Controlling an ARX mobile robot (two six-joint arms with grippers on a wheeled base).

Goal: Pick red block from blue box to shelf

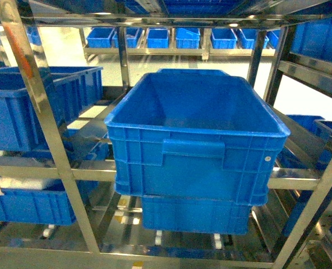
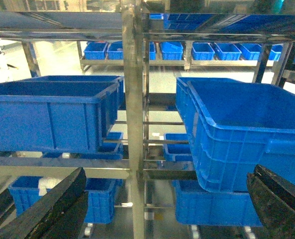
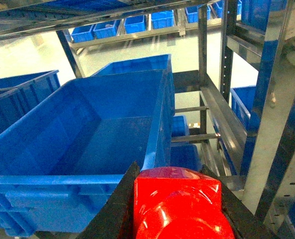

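Observation:
The red block fills the bottom of the right wrist view, its round stud facing the camera. My right gripper is shut on it, a black finger pressed to each side. It hangs just in front of the near rim of a large blue crate on the steel shelf. My left gripper is open and holds nothing, facing a shelf upright. The blue box is in view. Neither gripper shows in the head view, which looks at the shelf.
A big ribbed blue crate sits in front of another, lower one. More blue crates stand to the left, and others below. A far rack holds a row of small blue bins. Steel uprights and rails frame each bay.

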